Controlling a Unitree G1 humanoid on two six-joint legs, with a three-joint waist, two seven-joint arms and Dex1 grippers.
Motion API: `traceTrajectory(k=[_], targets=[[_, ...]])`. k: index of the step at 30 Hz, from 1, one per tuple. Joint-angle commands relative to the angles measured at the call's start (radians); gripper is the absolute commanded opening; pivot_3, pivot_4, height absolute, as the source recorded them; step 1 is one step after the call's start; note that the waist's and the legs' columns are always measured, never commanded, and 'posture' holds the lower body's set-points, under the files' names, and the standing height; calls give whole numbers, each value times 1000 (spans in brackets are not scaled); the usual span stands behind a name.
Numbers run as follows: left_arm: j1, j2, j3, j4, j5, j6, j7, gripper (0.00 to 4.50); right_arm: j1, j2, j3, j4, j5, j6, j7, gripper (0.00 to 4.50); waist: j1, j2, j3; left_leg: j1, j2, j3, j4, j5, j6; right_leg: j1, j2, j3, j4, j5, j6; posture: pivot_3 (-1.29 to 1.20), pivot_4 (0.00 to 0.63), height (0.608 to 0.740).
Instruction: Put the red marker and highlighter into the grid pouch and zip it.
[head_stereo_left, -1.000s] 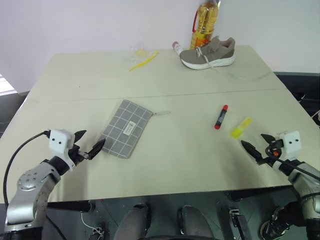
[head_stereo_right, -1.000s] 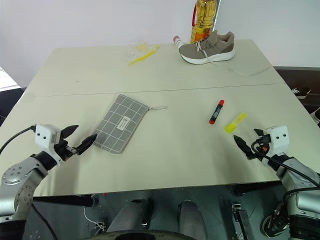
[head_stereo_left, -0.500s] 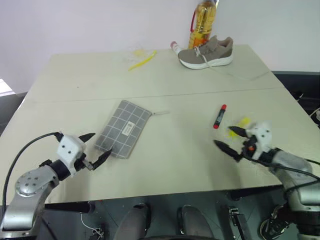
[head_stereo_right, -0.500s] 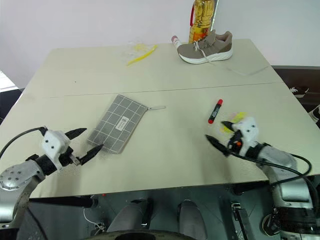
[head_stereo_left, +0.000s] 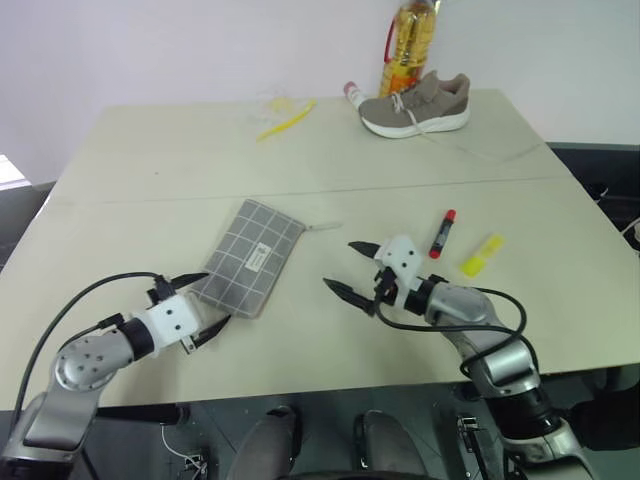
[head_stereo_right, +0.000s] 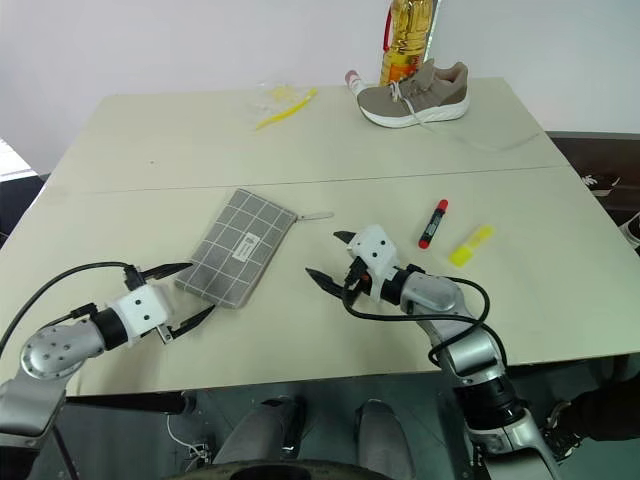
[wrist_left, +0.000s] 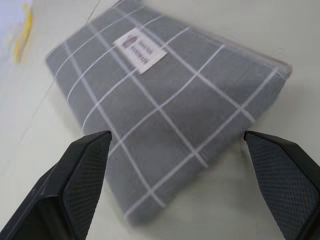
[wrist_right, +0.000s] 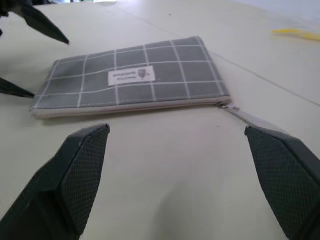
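- Grid pouch (head_stereo_left: 247, 257) flat on desk (head_stereo_left: 150, 160), mid-left, zipper pull (head_stereo_left: 322, 227) sticking out toward centre; looks zipped shut.
- Red marker (head_stereo_left: 442, 233) and highlighter (head_stereo_left: 481, 254) lying right of centre, just beside each other, well apart from pouch.
- Left gripper (head_stereo_left: 205, 304) wide open, empty, straddling near corner of pouch.
- Right gripper (head_stereo_left: 352, 267) wide open, empty, aimed across at pouch's zipper end, between pouch and pens.
- Risk: pouch sliding or bunching if zipper tugged without left gripper pinning fabric first.
- Risk: thin pull tab lying flat on desk, easy to miss or skate off.
- Risk: right forearm near marker, could roll it when swinging back.
- Risk: both grippers converging on pouch, possible finger clash.
- Room: broad bare desk around pouch and in front of pens; near edge close behind both grippers.
- Shoe (head_stereo_left: 416, 103), bottle (head_stereo_left: 407, 46), long yellow object (head_stereo_left: 287, 119) at far edge, out of the way.
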Motion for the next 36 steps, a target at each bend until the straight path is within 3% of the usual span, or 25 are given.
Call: traceTrajectory(k=[1,6,7,9,16,20,27,36], targets=[[-29,-8,-45,16,61,-54,33,4478,-37,23,4,6,-12,-38,1,4500,0,0,0,1,0,0,0,0,0,1,0,0,0,0,0,0,150,740],[-84,-6,-97,83,182,-69,101,4478,-49,53,18,26,-23,-49,-7,4500,3,0,0,4,0,0,-1,0,0,2,0,0,1,1,2,0,150,740],[-89,-8,-99,92,189,-76,113,4242,-49,57,19,27,-25,-49,-9,4500,2,0,0,4,0,0,-1,0,0,3,0,0,1,1,2,0,150,740],[-98,-14,-105,105,191,-85,125,3622,-48,63,20,27,-29,-51,-11,4500,1,0,0,4,0,0,-1,0,0,2,1,0,2,1,3,0,150,740],[-99,-18,-108,127,183,-119,144,142,-41,71,23,21,-33,-47,-18,4500,0,0,0,5,0,0,-1,1,0,0,1,0,6,2,3,0,150,740],[-111,-59,-68,115,139,-114,191,53,-37,75,16,23,-37,-49,-30,4500,1,0,0,5,0,0,-1,1,0,1,1,0,7,2,4,0,150,740],[-109,-188,9,-92,-239,95,130,53,-144,58,-56,95,-34,-17,-64,4500,-1,-1,0,5,0,0,0,1,0,1,1,0,9,2,4,0,150,740],[-81,-194,51,-264,-449,306,102,53,-271,-9,-140,182,25,48,0,4500,-4,-1,0,5,0,0,0,1,0,3,1,0,10,2,4,0,150,740]])
